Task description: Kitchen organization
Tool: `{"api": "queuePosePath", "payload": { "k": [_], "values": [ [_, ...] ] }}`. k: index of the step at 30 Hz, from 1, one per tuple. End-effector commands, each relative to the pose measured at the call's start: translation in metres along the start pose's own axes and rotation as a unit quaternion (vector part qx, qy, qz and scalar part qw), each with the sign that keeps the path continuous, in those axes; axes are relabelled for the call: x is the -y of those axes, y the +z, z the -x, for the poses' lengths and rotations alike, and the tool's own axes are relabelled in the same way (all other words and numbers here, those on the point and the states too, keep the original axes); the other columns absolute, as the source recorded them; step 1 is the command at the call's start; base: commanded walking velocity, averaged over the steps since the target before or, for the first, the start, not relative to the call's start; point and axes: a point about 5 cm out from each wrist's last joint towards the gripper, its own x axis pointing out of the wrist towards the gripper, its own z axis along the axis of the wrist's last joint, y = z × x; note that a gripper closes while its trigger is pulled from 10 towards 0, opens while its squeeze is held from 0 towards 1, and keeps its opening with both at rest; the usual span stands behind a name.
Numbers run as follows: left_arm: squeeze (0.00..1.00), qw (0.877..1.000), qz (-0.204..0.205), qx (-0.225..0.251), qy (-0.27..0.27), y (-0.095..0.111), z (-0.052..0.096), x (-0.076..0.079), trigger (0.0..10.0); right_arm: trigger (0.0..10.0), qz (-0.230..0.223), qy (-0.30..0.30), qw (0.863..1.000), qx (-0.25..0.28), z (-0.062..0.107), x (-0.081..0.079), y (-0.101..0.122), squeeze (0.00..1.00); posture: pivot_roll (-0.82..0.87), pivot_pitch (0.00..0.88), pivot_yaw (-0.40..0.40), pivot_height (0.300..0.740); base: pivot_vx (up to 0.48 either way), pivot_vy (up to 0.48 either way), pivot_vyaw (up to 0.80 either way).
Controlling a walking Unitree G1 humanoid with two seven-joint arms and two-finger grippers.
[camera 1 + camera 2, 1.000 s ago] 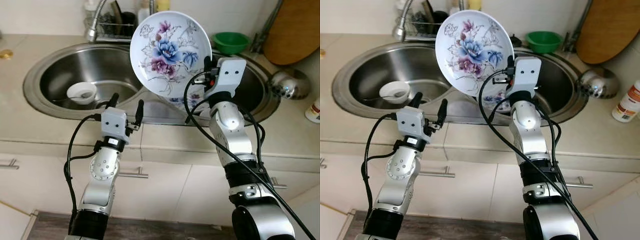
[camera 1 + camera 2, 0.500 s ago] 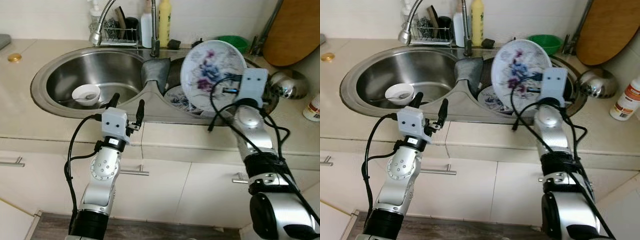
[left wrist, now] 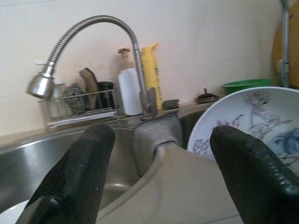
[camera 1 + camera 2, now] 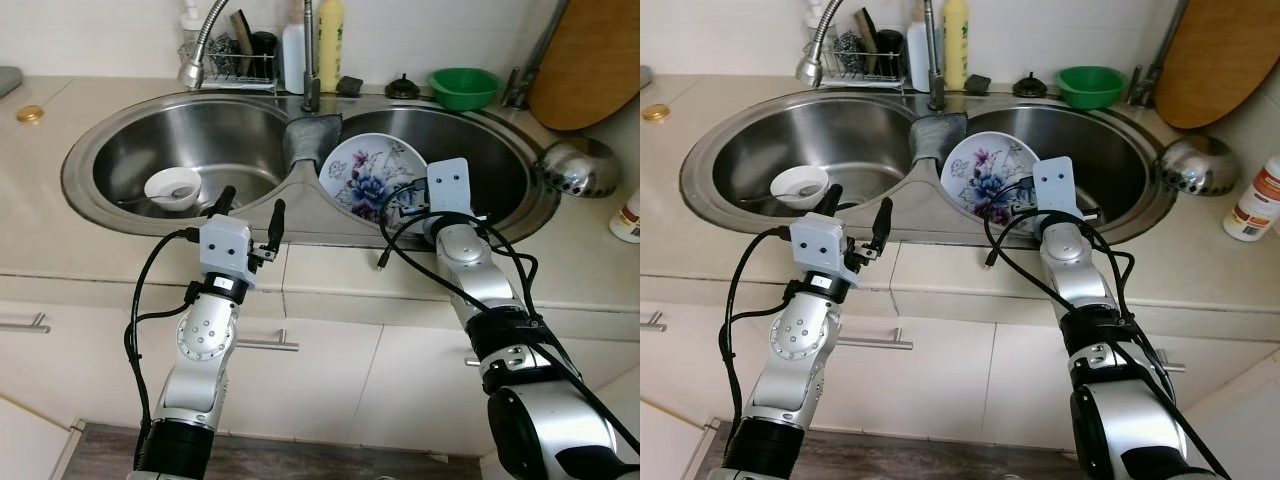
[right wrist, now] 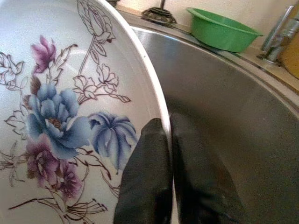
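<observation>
Your right hand (image 5: 161,140) is pinched on the rim of the floral plate (image 4: 372,180), which sits tilted in the right basin of the sink (image 4: 100,140), leaning toward the divider w/ the grey cloth (image 4: 305,135); I can't tell if its lower edge is touching the basin floor. Keep the pinch firm, ease it down slow and let go only once the rim is clearly resting on steel, since a glazed plate on a sloped wall will likely slide. Left hand (image 4: 249,207) hovers over the bench (image 4: 60,250) edge, fingers apart & holding nothing, so leave it put & keep the plate off the faucet (image 4: 312,60)
</observation>
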Motion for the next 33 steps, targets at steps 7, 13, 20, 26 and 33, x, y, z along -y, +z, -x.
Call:
{"api": "queuePosePath", "payload": {
  "k": [7, 13, 20, 26, 33],
  "values": [
    [0.0, 1.0, -0.002, 0.001, -0.002, 0.002, -0.002, 0.001, 10.0, 10.0, -0.022, 0.039, 0.999, -0.023, 0.003, -0.013, -0.01, 1.0, -0.01, 0.0, -0.015, 0.74, 0.0, 0.0, 0.0],
    [0.0, 1.0, 0.0, -0.001, -0.002, 0.001, -0.002, 0.001, 10.0, 10.0, -0.036, 0.009, 0.999, 0.002, 0.002, -0.004, -0.001, 1.0, -0.01, 0.0, -0.018, 0.74, 0.0, 0.0, 0.0],
    [0.0, 1.0, 0.0, -0.004, -0.002, 0.0, -0.002, 0.001, 10.0, 10.0, -0.075, -0.024, 0.996, 0.027, 0.002, 0.01, 0.006, 1.0, -0.01, 0.0, -0.017, 0.74, 0.0, 0.0, 0.0],
    [0.0, 1.0, 0.0, -0.004, -0.002, 0.0, -0.002, 0.001, 10.0, 10.0, -0.108, -0.037, 0.992, 0.047, 0.005, 0.013, 0.008, 1.0, -0.01, 0.0, -0.016, 0.74, 0.0, 0.0, 0.0],
    [0.0, 1.0, 0.002, -0.004, 0.0, -0.001, -0.001, 0.0, 10.0, 10.0, -0.149, -0.057, 0.979, 0.126, 0.015, 0.017, 0.027, 0.17, -0.01, 0.0, -0.014, 0.74, 0.0, 0.0, 0.0]
  ]
}}
